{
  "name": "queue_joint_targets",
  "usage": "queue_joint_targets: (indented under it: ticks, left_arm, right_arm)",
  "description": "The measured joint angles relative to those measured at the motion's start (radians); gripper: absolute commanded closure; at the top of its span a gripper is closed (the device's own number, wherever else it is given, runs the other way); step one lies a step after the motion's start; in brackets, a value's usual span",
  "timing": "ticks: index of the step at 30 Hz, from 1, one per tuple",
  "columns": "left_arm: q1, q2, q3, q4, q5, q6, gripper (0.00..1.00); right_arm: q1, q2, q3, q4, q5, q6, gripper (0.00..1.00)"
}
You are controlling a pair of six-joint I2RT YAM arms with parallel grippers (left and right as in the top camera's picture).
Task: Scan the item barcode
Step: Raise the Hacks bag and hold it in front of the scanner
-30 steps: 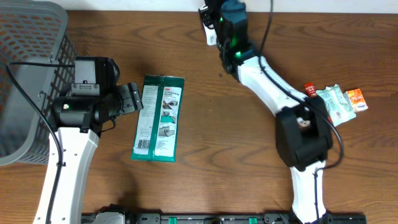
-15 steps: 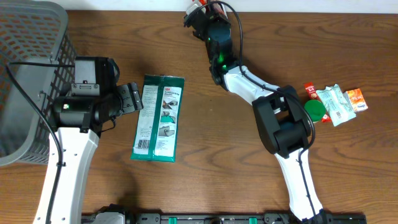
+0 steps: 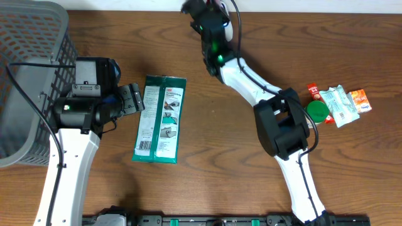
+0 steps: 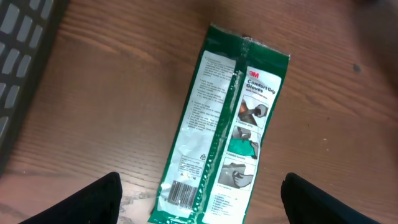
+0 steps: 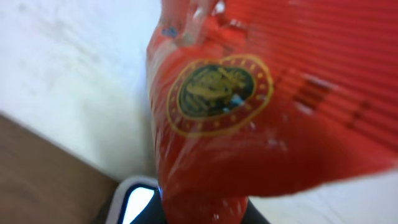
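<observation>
brand on the green glove pack (image 4: 227, 124): "3M", with "Comfort Grip Gloves" next to it, upper middle of the left wrist view
fine print on that pack: way too small to read
barcode (image 4: 179, 193): lower left end of the pack, digits not legible
red packet (image 5: 267, 124): round gold-and-green emblem (image 5: 217, 93), lettering just a blur
small packets (image 3: 339, 100), right edge of overhead: print unreadable

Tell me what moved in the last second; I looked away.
The right arm swung its wrist left along the far edge, shut jaws holding a red packet, and its elbow uncovered the green lid. The left arm, glove pack and basket stayed put.
</observation>
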Motion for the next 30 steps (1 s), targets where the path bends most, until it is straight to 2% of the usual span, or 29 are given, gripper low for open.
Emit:
queue_joint_targets:
  ticks: [3, 5, 12, 17, 23, 30]
  left_arm:
    - [0.000, 0.000, 0.000, 0.000, 0.000, 0.000, 0.17]
    - [0.000, 0.000, 0.000, 0.000, 0.000, 0.000, 0.17]
    - [0.000, 0.000, 0.000, 0.000, 0.000, 0.000, 0.17]
    - [0.000, 0.000, 0.000, 0.000, 0.000, 0.000, 0.17]
    - [0.000, 0.000, 0.000, 0.000, 0.000, 0.000, 0.17]
    - [0.000, 0.000, 0.000, 0.000, 0.000, 0.000, 0.17]
  right_arm:
    - [0.009, 0.000, 0.112, -0.156, 0.015, 0.060, 0.99]
    - [0.010, 0.000, 0.164, -0.189, 0.024, 0.098, 0.99]
    - [0.010, 0.003, 0.194, -0.182, 0.052, 0.148, 0.99]
    - [0.010, 0.029, 0.194, -0.089, 0.079, 0.153, 0.99]
    - [0.010, 0.129, 0.196, 0.029, 0.092, 0.067, 0.99]
    - [0.013, 0.250, 0.196, 0.142, 0.097, -0.119, 0.99]
